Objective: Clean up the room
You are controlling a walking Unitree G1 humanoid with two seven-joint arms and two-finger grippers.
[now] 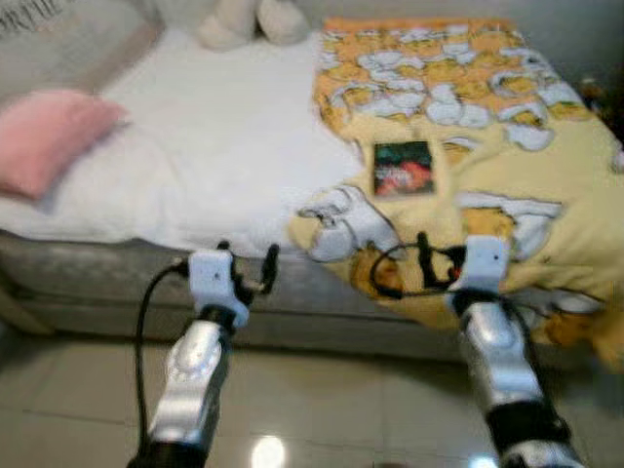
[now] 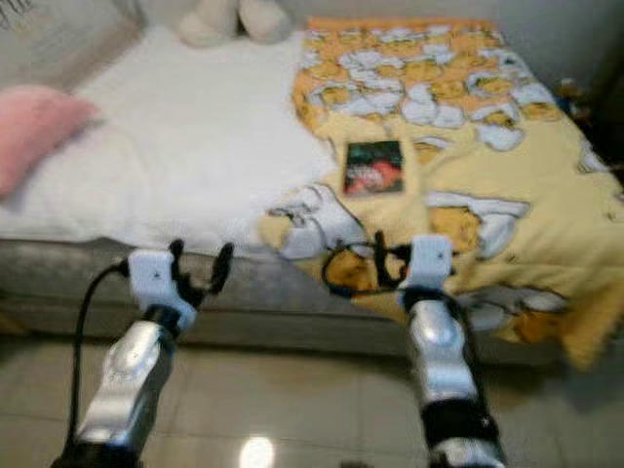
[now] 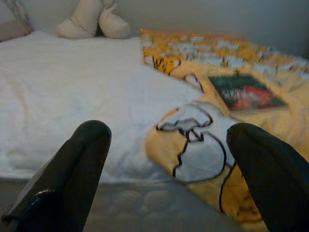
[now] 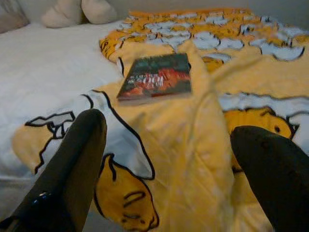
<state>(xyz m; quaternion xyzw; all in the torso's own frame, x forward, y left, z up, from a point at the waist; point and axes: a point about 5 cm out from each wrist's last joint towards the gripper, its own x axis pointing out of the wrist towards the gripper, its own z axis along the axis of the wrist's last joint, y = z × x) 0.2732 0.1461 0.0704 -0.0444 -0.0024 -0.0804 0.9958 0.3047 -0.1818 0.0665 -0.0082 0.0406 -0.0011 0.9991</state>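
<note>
Though flat, book [image 1: 403,168] long axis bedward.

pink pillow [image 1: 44,136] | plush toy [image 1: 249,19] | tiled floor [image 1: 331,400]

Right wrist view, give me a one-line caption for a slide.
Open right gripper held above a yellow cartoon blanket, facing a dark-covered book lying on it.

on the bed [image 1: 224,146] before me i count one book [image 1: 403,168], one pink pillow [image 1: 44,136], one yellow cartoon blanket [image 1: 507,175] and one pale plush toy [image 1: 249,19].
</note>
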